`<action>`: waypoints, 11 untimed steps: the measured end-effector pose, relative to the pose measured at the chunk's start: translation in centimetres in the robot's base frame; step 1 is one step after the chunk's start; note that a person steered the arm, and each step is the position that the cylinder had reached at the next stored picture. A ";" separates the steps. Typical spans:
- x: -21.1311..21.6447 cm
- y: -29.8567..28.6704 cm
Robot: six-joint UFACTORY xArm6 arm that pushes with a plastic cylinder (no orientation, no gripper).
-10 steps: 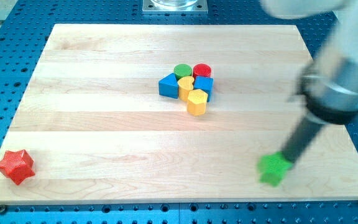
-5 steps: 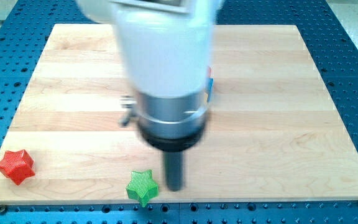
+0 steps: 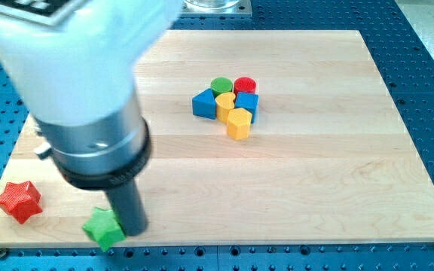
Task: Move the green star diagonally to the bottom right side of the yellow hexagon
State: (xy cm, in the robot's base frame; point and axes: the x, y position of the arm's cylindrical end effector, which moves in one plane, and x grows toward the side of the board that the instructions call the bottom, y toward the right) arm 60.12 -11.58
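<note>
The green star (image 3: 102,227) lies near the board's bottom edge at the view's lower left. My tip (image 3: 132,228) stands right beside it, touching its right side. The yellow hexagon (image 3: 238,123) sits in the board's upper middle, at the bottom of a cluster of blocks, far up and to the right of the star. The arm's large body covers the view's upper left.
The cluster holds a blue triangle (image 3: 203,104), a green cylinder (image 3: 221,86), a red cylinder (image 3: 245,86), a blue cube (image 3: 248,103) and a yellow block (image 3: 225,104). A red star (image 3: 18,201) lies at the board's lower left corner.
The green star has slid left along the bottom edge, from the lower right to the lower left. My tip moved left with it, staying on its right side.
</note>
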 end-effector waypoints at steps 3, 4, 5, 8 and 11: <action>-1.3 -7.2; 0.5 -10.0; 1.8 -9.8; -2.7 10.6; 1.7 9.6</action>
State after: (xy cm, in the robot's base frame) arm 61.86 -1.94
